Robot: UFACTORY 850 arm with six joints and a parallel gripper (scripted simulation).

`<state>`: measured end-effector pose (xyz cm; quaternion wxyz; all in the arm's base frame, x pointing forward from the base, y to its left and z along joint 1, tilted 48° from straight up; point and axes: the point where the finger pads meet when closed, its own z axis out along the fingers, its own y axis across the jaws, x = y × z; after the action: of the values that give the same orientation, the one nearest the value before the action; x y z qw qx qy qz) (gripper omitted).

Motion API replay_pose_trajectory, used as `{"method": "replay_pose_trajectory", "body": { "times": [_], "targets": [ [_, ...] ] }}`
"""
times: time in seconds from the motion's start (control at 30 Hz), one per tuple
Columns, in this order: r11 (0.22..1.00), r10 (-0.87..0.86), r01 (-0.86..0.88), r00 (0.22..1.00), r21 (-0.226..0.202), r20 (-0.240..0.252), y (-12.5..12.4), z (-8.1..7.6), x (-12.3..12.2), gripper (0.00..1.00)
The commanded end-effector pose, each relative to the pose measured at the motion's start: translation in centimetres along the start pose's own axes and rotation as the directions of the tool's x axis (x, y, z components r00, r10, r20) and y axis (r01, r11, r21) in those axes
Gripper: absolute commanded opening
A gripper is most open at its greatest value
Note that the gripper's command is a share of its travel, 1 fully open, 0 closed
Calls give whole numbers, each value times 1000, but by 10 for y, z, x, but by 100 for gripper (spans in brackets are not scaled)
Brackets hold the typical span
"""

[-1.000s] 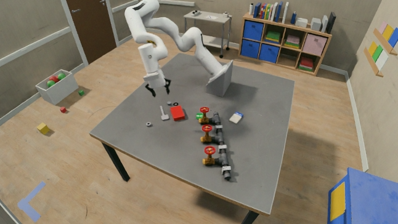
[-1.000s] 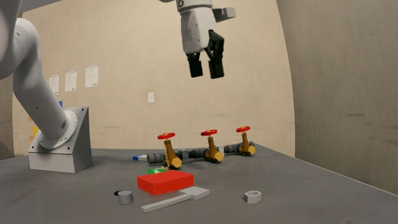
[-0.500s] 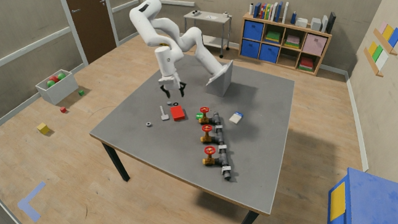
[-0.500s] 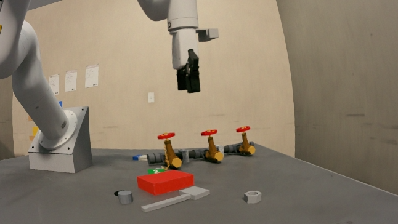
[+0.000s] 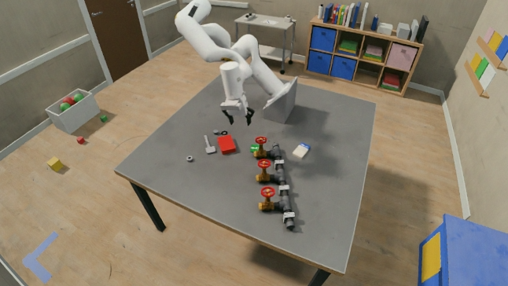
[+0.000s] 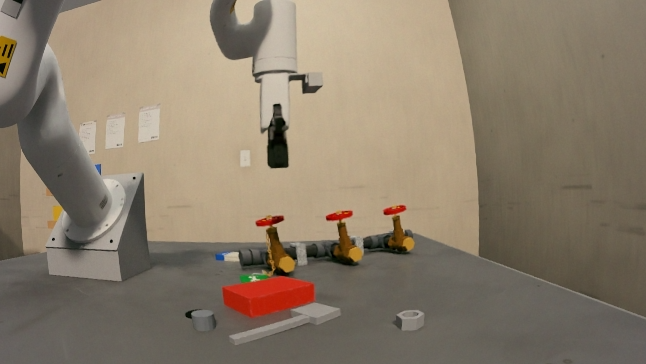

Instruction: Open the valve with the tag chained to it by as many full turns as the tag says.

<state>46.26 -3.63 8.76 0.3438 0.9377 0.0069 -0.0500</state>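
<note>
Three brass valves with red handwheels stand on a dark grey pipe (image 5: 282,181) on the table. The far valve (image 5: 260,146) has a chain down to a green tag (image 5: 254,148) lying flat beside it; the tag's number is too small to read. The chained valve also shows in the exterior view (image 6: 272,243), with the tag (image 6: 254,277) at its foot. The middle valve (image 5: 263,170) and near valve (image 5: 267,196) carry no tag. My gripper (image 5: 238,118) is open and empty, pointing down, high above the table and up-left of the tagged valve. In the exterior view the gripper (image 6: 277,150) shows edge-on.
A red block (image 5: 226,144), a grey hammer-shaped tool (image 5: 208,145), a grey nut (image 5: 189,157), a small grey cylinder (image 5: 215,132) and a black ring lie left of the valves. A white-and-blue block (image 5: 301,150) lies right of the pipe. The arm's base (image 5: 280,103) stands at the back.
</note>
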Motion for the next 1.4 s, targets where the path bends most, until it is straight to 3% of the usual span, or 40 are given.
{"method": "replay_pose_trajectory", "body": {
  "times": [0.0,0.3,0.47,1.37],
  "targets": [
    [997,58,-58,998,-43,5,-22,11,-17,100],
    [982,148,-147,989,-116,1,-52,29,-50,100],
    [977,167,-166,986,-131,-3,-57,33,-56,100],
    [976,171,-170,985,-135,-4,-58,34,-58,100]
  ]
}}
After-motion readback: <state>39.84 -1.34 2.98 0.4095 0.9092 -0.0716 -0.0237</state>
